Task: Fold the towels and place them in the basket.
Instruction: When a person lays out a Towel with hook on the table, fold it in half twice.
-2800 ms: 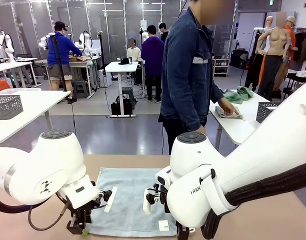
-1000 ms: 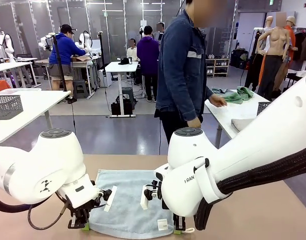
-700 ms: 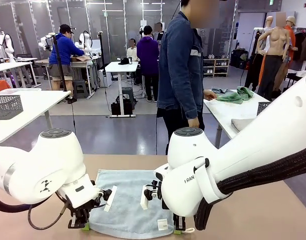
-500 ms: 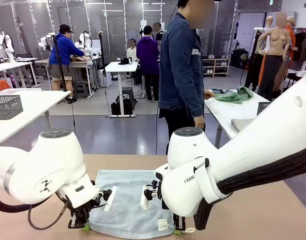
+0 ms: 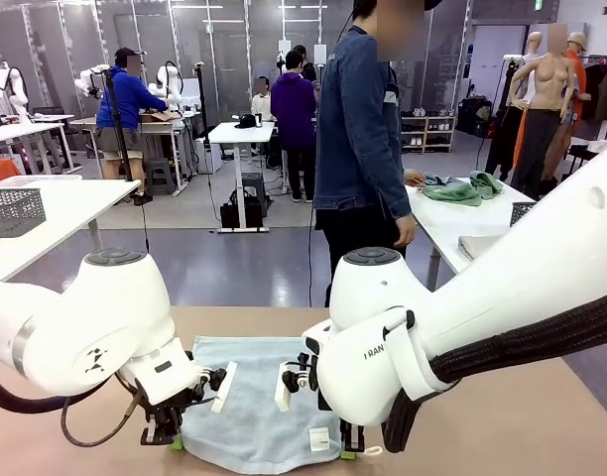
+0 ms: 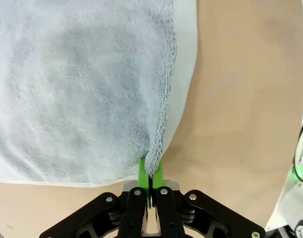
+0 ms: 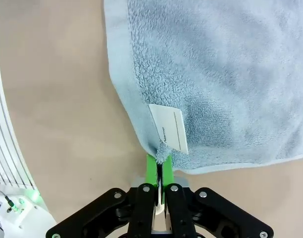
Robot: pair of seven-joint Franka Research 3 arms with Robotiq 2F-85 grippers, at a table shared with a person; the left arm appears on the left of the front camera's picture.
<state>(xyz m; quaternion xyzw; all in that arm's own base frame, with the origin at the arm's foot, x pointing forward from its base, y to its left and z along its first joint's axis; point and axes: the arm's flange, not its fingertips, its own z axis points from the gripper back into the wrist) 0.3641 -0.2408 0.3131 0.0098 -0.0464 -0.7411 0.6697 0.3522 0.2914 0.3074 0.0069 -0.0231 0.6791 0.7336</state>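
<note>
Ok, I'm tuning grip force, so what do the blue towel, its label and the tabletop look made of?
The towel looks like soft terry cloth: fuzzy looped pile, with a flatter woven hem. Its label is smooth and white, likely woven or printed fabric, though that is hard to tell. The tabletop is smooth matte tan, probably laminate or wood-look board.

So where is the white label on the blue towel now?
The label sits on the towel at its near right corner in the front view, right beside where the right jaws pinch the edge.

Tan table (image 5: pixel 249 320), denim-jacketed person (image 5: pixel 358 129)
</note>
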